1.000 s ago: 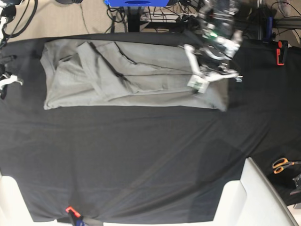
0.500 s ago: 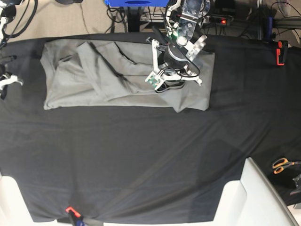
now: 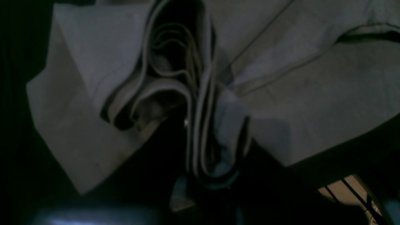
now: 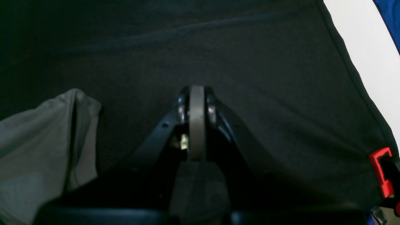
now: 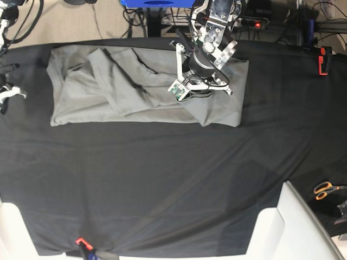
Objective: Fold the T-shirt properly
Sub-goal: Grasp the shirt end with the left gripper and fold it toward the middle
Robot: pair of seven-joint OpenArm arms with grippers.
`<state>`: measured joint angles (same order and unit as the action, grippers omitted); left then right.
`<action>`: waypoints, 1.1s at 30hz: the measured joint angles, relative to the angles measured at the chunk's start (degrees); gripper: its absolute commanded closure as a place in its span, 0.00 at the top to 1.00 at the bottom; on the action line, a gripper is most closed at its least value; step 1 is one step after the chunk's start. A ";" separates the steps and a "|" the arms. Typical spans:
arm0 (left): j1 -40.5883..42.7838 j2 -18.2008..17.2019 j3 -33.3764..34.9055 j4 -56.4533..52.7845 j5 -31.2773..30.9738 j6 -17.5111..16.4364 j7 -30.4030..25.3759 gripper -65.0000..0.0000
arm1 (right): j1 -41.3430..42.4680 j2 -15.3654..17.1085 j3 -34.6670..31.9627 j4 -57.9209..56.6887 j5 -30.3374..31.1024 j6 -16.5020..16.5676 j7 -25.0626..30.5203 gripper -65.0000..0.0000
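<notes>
Reaching in from the far edge of the table, the left arm leans down over the right-hand part of the T-shirt (image 5: 135,81), its wrist bent so that the left gripper (image 5: 196,93) points into the cloth. In the left wrist view the grey fabric is gathered into a bunch of stacked layers and hems (image 3: 203,125) running straight toward the camera; the fingers themselves are lost in shadow there, but the jaws appear pressed together on that bunch, so the left gripper is pinching the T-shirt. Beyond the pinch the shirt spreads flat to both sides, with a seam line slanting across the panel on the right of that view, and the corner nearest the gripper is lifted and doubled over onto the rest of the garment.

Away at the other side, the right arm barely shows in the base view, only a pale part at the frame's left edge. Its own camera shows the right gripper (image 4: 197,93) hanging over the bare black table cloth (image 4: 265,62), its two pads pressed flat against each other with nothing between them. To the left of and below this gripper in that view lies one end of the T-shirt (image 4: 40,140), apart from the fingertips. To the gripper's right, at the cloth's edge, sits a red clamp (image 4: 382,172).

No label, print or writing can be read on the shirt in any view; the wrist pictures show only plain grey fabric.

A pair of orange-handled scissors (image 5: 325,189) lies at the table's right side, well apart from both grippers.
</notes>
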<state>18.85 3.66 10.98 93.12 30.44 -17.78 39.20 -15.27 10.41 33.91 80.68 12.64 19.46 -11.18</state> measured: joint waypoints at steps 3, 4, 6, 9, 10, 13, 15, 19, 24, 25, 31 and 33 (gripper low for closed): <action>0.02 -0.81 2.82 0.00 0.87 0.04 0.28 0.00 | 0.00 0.00 0.00 0.00 0.00 0.00 0.00 0.01; 0.04 -0.98 3.72 0.00 0.85 0.04 0.26 0.00 | -0.02 0.00 0.00 0.00 0.00 0.00 0.00 0.01; 0.22 -1.18 5.40 0.00 0.87 0.02 0.24 0.18 | 0.00 0.00 0.00 0.00 0.00 0.00 0.00 0.01; 0.24 -1.16 6.80 0.00 0.85 0.02 0.24 0.38 | -0.02 0.00 0.00 0.00 0.00 0.00 0.00 0.01; 0.22 -1.20 7.32 0.00 0.90 0.02 0.24 0.42 | -0.02 0.00 0.00 0.00 0.00 0.00 0.00 0.01; 0.24 -1.27 9.51 0.00 1.05 0.02 0.24 0.55 | 0.00 0.00 0.00 0.00 0.00 0.00 0.00 0.01; 0.24 -1.33 10.69 0.00 2.78 -0.07 0.07 0.62 | 0.00 0.00 0.00 0.00 0.00 0.00 0.00 0.01; 0.20 -2.03 14.95 0.00 7.39 0.04 0.31 0.72 | 0.00 0.00 0.00 0.00 0.02 0.00 0.04 0.01; -0.15 -1.90 17.33 0.85 7.45 -0.11 0.07 0.73 | 0.00 0.07 0.00 0.00 -0.02 -0.20 0.00 0.01; -0.11 -1.92 17.33 1.49 7.45 -0.13 0.02 0.73 | 0.13 0.07 0.00 0.00 0.00 -0.11 0.00 0.01; 1.33 -3.74 15.58 8.33 6.95 -0.17 2.40 0.52 | 0.28 0.13 0.00 0.00 0.00 -0.04 -0.02 0.01; 1.33 -4.42 13.55 8.72 7.41 -0.17 5.97 0.22 | 0.31 0.13 0.00 0.00 0.04 0.00 0.00 0.01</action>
<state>20.18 -0.75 24.53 101.84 37.85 -17.96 45.17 -14.96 10.55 33.91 80.68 12.69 19.46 -11.18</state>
